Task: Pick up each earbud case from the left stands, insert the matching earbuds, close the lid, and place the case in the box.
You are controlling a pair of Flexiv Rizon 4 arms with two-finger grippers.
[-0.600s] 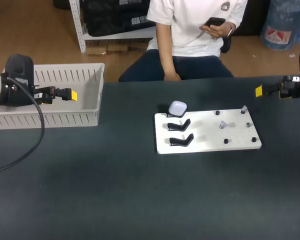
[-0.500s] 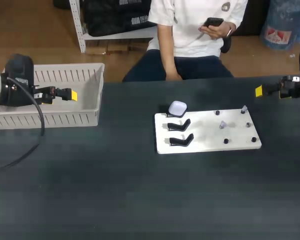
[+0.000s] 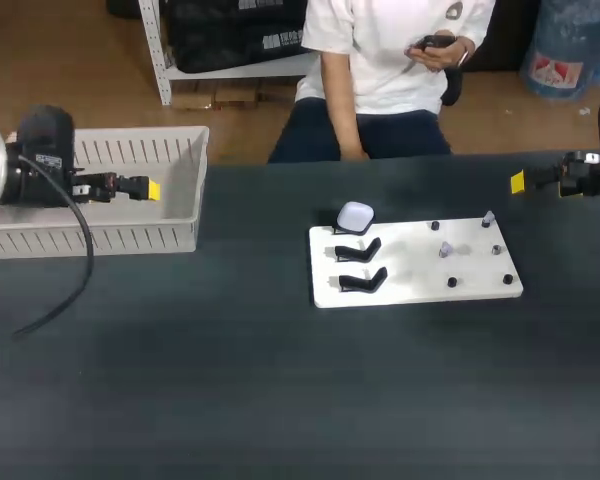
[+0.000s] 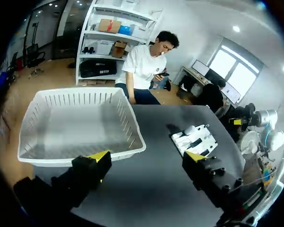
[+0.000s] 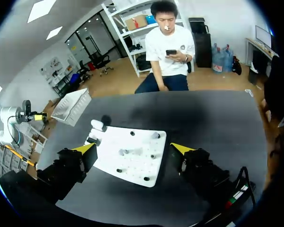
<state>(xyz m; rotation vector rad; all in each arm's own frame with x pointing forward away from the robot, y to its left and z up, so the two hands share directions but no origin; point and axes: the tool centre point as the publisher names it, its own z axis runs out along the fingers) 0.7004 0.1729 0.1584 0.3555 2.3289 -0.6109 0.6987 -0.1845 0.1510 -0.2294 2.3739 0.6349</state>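
Any print on the earbud case (image 3: 356,215) is too small for me to read. It is a smooth, rounded, pale lilac-white pebble, lid shut, sitting at the far left corner of the flat white board (image 3: 415,285). Just nearer than it are two black stands (image 3: 358,250), glossy and bent like hooks. On the board's right half, small pale earbuds (image 3: 446,249) stand among black round pegs (image 3: 452,283). The table (image 3: 230,380) is dark and matte. The box (image 3: 110,240) is a white plastic basket with slotted walls, well apart from the board on my left. My left gripper (image 3: 150,188) hangs over the box's near right part. From the left wrist, its yellow-tipped fingers (image 4: 98,158) are spread wide with nothing between them, and the box's rim lies ahead. My right gripper (image 3: 520,181) hangs beyond the board's far right corner, fingers (image 5: 85,149) likewise apart and empty. Since half a second ago the left gripper has slid slightly rightward over the box. The right arm, case and board have stayed put.
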